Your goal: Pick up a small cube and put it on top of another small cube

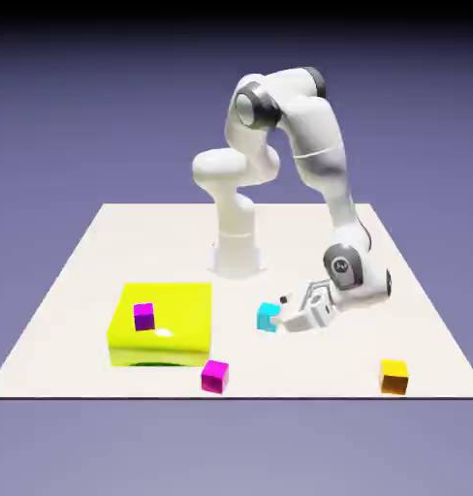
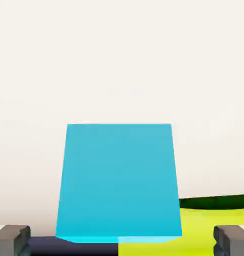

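The small cyan cube (image 1: 269,316) rests on the white table, right of the big yellow-green block. My gripper (image 1: 292,315) is tilted low and points at the cube from the exterior view's right, its tips close to the cube's side. In the hand view the cyan cube (image 2: 119,180) fills the lower middle. My gripper (image 2: 122,244) is open there, with a grey fingertip (image 2: 13,239) at each bottom corner and a gap between each tip and the cube. One magenta cube (image 1: 143,315) sits on top of the yellow-green block, another magenta cube (image 1: 214,375) lies on the table.
The large yellow-green block (image 1: 173,334) stands at the exterior view's left, and part of the block (image 2: 214,225) shows beyond the cyan cube in the hand view. An orange-yellow cube (image 1: 394,376) lies near the table's front right edge. The robot's base (image 1: 237,254) stands behind.
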Robot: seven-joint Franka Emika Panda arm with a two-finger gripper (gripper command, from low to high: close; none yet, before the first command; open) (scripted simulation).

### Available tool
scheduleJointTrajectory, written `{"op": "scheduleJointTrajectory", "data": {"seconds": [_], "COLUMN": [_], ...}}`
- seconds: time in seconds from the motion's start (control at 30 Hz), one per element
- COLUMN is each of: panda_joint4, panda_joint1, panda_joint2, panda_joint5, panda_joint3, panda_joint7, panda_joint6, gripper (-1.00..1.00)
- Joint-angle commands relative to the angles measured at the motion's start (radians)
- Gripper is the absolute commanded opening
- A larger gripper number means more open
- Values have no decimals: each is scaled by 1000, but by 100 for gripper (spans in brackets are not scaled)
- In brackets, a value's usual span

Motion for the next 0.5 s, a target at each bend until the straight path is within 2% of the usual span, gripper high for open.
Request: {"op": "scheduleJointTrajectory", "data": {"seconds": [0.0, 0.1, 0.47], "panda_joint4": [0, 79, 318], "panda_joint1": [0, 27, -276], "panda_joint2": [0, -61, -26], "panda_joint5": [0, 81, -397], "panda_joint3": [0, 53, 31], "panda_joint7": [0, -58, -436], "panda_joint6": [0, -124, -110], "gripper": [-100, -100, -100]}}
